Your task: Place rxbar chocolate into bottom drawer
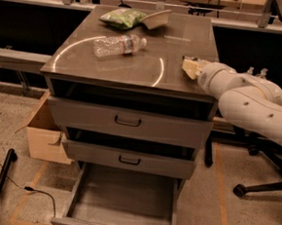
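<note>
A small flat light item lies tilted against a green chip bag (121,16) at the far side of the cabinet top (135,65). My gripper (190,67) is low over the top's right edge, closed on a small dark bar, apparently the rxbar chocolate. The bottom drawer (124,201) is pulled out at the cabinet's foot. Its plain grey tray holds nothing.
A clear water bottle (119,45) lies on its side mid-top. The two upper drawers (128,124) stand slightly pulled out. A cardboard box (44,136) sits on the floor to the left, a chair base (262,185) to the right, and a cable (9,180) lies front left.
</note>
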`<state>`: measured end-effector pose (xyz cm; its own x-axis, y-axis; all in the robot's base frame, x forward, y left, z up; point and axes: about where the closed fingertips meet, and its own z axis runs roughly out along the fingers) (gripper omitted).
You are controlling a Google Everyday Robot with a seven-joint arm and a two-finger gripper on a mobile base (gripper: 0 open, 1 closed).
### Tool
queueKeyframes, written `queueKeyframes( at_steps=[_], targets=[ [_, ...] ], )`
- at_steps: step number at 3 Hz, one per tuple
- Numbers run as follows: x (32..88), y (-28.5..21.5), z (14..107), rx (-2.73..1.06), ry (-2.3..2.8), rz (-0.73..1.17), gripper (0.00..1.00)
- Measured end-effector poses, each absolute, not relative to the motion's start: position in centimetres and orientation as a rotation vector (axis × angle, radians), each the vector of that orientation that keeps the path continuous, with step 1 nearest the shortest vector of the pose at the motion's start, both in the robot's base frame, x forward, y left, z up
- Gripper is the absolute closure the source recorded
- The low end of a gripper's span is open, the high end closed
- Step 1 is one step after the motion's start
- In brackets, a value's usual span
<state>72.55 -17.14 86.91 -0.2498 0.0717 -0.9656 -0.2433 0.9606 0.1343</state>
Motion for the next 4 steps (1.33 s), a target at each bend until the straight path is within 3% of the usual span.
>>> queueKeyframes(
  at_steps=[3,4],
  targets=[
    [60.8,-17.2,86.7,-0.186,1.801,0.443,1.00],
    [57.9,-23.3,89.4,-0.209,1.790,0.512,1.00]
  ],
)
